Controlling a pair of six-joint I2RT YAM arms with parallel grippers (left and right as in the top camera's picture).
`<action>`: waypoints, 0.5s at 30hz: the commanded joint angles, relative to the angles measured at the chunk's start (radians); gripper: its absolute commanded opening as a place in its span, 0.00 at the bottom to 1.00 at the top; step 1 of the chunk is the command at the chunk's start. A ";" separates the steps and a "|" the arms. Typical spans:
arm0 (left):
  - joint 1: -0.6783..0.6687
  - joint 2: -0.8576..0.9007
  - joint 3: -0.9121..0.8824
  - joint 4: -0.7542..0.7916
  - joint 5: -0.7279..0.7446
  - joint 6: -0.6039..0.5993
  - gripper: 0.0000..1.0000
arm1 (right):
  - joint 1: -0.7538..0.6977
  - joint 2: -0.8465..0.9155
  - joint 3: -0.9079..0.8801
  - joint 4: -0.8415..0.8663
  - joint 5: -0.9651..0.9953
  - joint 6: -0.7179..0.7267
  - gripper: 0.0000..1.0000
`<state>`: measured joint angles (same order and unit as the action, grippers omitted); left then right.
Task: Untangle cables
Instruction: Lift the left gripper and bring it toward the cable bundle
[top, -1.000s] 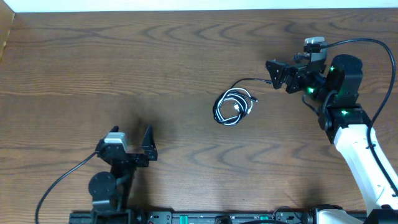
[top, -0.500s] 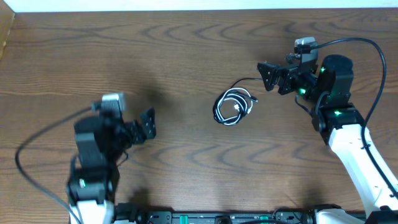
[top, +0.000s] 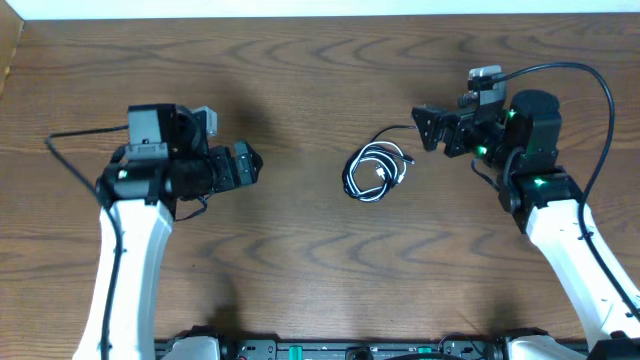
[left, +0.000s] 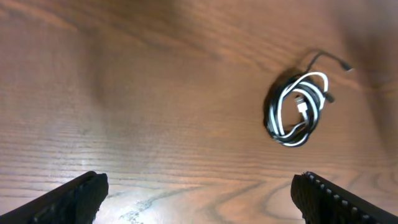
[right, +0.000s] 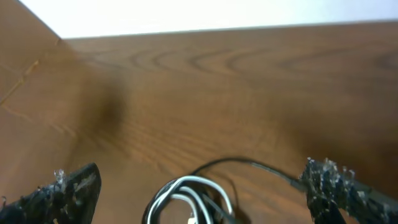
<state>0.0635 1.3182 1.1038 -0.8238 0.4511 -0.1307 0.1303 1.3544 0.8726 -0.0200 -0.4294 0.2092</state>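
Spread wide and gripping nothing: left pincer (top: 249, 163) and right pincer (top: 423, 128). Between them on the table (top: 300, 80), the cables (top: 375, 172), black and white coiled in one bundle. Well apart from the left pincer's tips; near the right pincer's, just ahead, black tail reaching toward it, not touching.

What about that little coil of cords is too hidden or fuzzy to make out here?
- Right wrist view: the coil is blurred, and the bottom edge cuts off its lower part.
- Left wrist view: where the black cord and the white cord cross or knot is too fine to follow.
- Overhead view: the coil is too small to show its plugs clearly.
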 joint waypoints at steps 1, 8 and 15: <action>-0.002 0.032 0.015 -0.005 0.019 0.006 0.98 | 0.027 0.008 0.020 -0.016 -0.006 -0.001 0.99; -0.001 0.067 0.015 -0.001 -0.134 -0.006 0.08 | 0.073 0.037 0.016 -0.025 -0.006 0.000 0.99; -0.001 0.069 0.013 0.021 -0.334 -0.141 0.08 | 0.152 0.127 0.016 0.054 -0.006 0.007 0.99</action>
<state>0.0635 1.3842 1.1038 -0.8085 0.2642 -0.1860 0.2459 1.4422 0.8726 0.0105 -0.4297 0.2092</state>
